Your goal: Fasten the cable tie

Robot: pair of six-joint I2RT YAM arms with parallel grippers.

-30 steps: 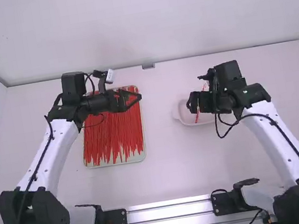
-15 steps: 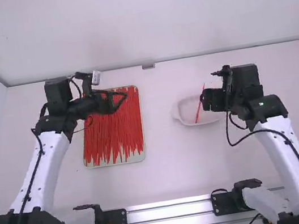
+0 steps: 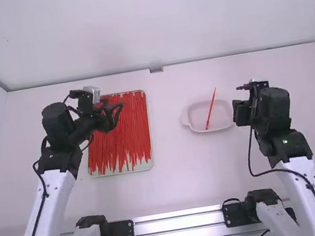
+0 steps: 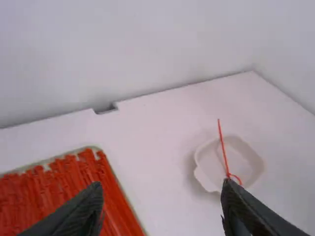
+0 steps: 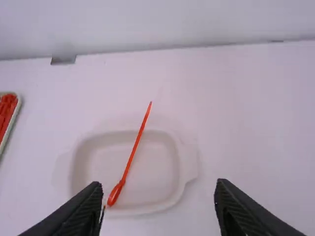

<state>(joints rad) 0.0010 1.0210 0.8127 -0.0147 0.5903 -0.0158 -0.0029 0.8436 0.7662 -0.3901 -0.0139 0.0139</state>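
Both arms have drawn back toward their bases; the right claw [image 3: 238, 113] has left the dish [image 3: 188, 121] and now sits just right of it, fingers spread and empty; the left claw [image 3: 115, 109] has slid leftward above the tray [image 3: 124, 171] of loose red ties [image 3: 122, 139], likewise spread; the looped cable tie [image 3: 209, 110] stays lying in the dish on the table [image 3: 172, 170], its tail past the far rim.

Red cable tie [image 5: 130, 152] lies in white dish [image 5: 187, 167] beyond the spread end effector [image 5: 157, 183].
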